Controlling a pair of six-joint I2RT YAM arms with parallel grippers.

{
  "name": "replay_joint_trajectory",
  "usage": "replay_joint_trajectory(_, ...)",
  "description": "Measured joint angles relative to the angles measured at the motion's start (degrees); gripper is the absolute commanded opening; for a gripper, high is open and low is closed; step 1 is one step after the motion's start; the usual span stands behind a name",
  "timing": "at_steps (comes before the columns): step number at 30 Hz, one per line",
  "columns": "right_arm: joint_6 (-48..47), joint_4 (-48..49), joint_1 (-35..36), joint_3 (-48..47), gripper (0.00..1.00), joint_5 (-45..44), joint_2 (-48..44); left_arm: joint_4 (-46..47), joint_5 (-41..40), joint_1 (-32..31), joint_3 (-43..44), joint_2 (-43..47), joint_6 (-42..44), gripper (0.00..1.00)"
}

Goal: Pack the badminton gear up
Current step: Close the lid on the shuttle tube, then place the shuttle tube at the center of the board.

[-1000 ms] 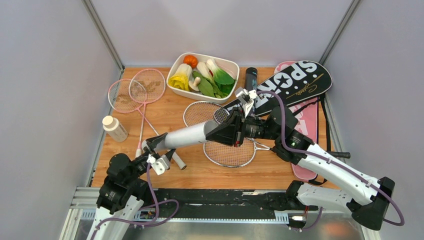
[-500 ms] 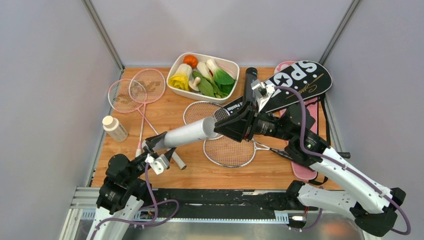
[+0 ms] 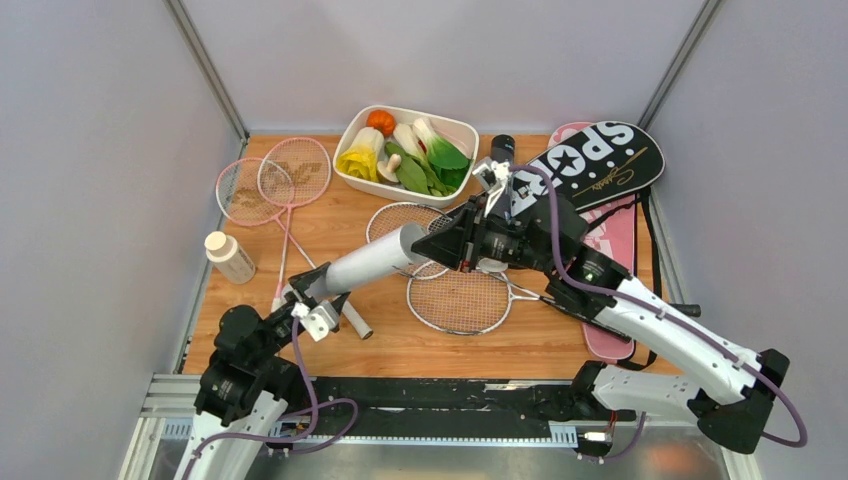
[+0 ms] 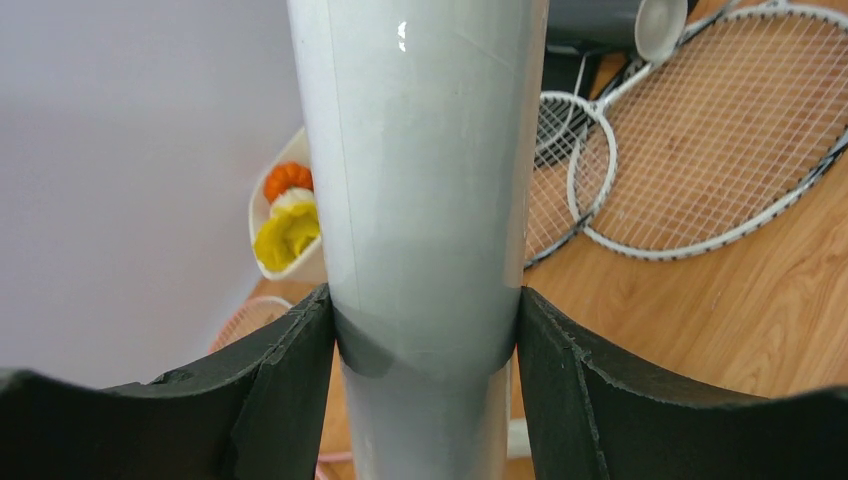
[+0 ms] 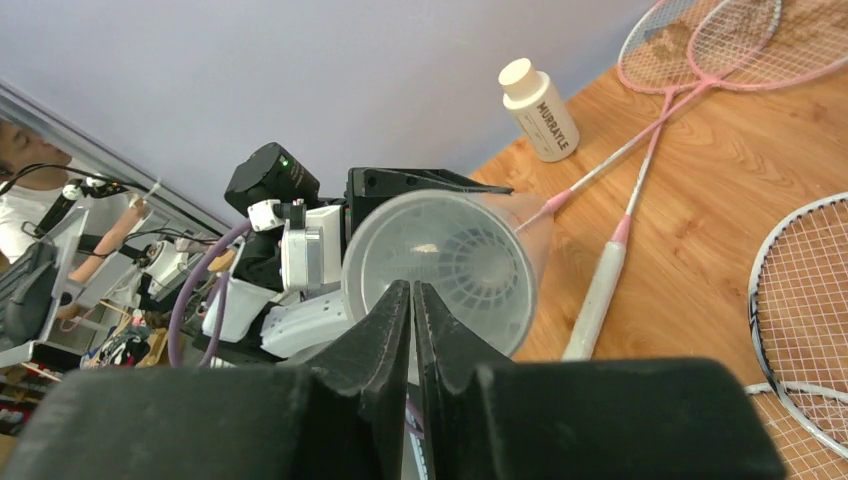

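My left gripper (image 3: 318, 292) is shut on the lower end of the white tube (image 3: 370, 262), holding it off the table, tilted up to the right. In the left wrist view the tube (image 4: 425, 180) fills the space between the jaws of the left gripper (image 4: 425, 340). My right gripper (image 3: 426, 240) is shut with its tips right at the tube's open mouth (image 5: 440, 262). The right gripper (image 5: 412, 292) shows nothing between its fingers. A white ribbed shuttlecock (image 5: 475, 265) shows inside the tube. Two silver racquets (image 3: 455, 300) lie under the right arm.
Two pink racquets (image 3: 275, 180) lie at the far left. The black tube (image 3: 501, 150) lies just right of the vegetable tray, and the black SPORT cover (image 3: 590, 165) lies on the pink cover (image 3: 615, 250) at the right. The white tray (image 3: 462, 125) of toy vegetables stands at the back. A small bottle (image 3: 230, 257) stands at the left.
The left gripper has raised the tube's open end a little toward the back. The right gripper drew back to the right, then returned to the tube's mouth, staying shut.
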State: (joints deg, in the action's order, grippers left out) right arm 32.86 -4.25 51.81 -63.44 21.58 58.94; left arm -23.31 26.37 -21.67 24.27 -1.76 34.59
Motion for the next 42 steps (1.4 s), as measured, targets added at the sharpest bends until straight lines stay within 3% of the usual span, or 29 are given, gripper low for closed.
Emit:
replay_joint_trajectory(5, 0.07, 0.24, 0.68, 0.39, 0.16, -1.73, 3.08, -3.43, -2.03, 0.61, -0.39, -2.62, -0.90, 0.00)
replay_joint_trajectory(10, -0.15, -1.03, 0.98, 0.39, 0.28, -5.16, 2.51, -3.45, -2.01, 0.59, -0.39, -3.30, -1.07, 0.00)
replay_joint_trajectory(18, -2.56, -5.99, 1.44, 0.17, 0.78, -14.21, -3.08, 0.00, -2.43, 0.20, -0.26, -3.76, -2.89, 0.00)
replay_joint_trajectory(21, -4.50, -6.47, 1.53, 0.17, 0.91, -20.35, -6.99, 1.55, -3.02, 0.07, 0.48, -5.07, -6.49, 0.00)
replay_joint_trajectory(24, -6.95, -6.45, 1.53, 0.17, 0.99, -27.67, -10.27, 3.23, -4.31, 0.00, 2.64, -8.79, -13.25, 0.00)
replay_joint_trajectory(32, -12.04, -6.45, -0.39, 4.52, 1.00, -49.20, -8.55, 4.02, -14.49, -0.02, 14.01, -28.74, -39.60, 0.00)
replay_joint_trajectory(42, -12.15, -9.55, -18.05, 8.31, 1.00, -45.42, 8.90, 1.16, -36.11, 0.00, 17.68, -46.47, -61.94, 0.00)
